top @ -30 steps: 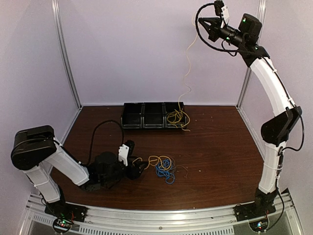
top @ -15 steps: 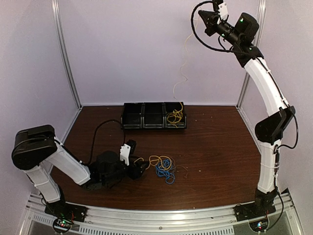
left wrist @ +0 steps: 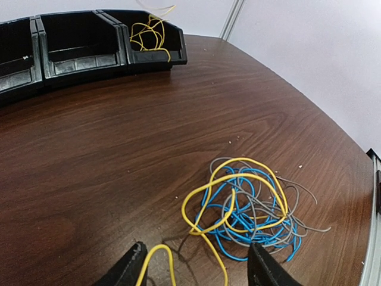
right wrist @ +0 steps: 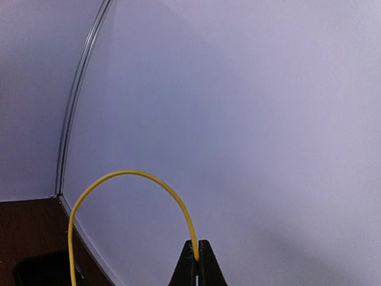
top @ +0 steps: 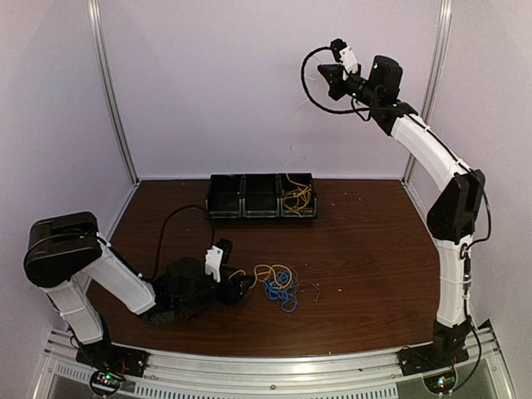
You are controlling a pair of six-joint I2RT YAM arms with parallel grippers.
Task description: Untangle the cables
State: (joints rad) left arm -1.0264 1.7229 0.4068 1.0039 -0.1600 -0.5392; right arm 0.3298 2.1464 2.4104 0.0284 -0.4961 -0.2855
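Observation:
A tangle of yellow, blue and grey cables lies on the table at front centre, and it also shows in the left wrist view. My left gripper rests low just left of it, open, with a yellow wire loop lying between its fingers. My right gripper is high by the back wall, shut on a yellow cable. That cable hangs down thinly to a yellow coil in the right bin.
Three black bins stand in a row at the back of the table; in the left wrist view the left two look empty. Metal frame posts and purple walls enclose the cell. The left arm's thick black cable arches over the table.
My right arm has swung left and lower with the yellow cable in its grip, so more of that cable has sunk toward the right bin. The left arm has barely moved.

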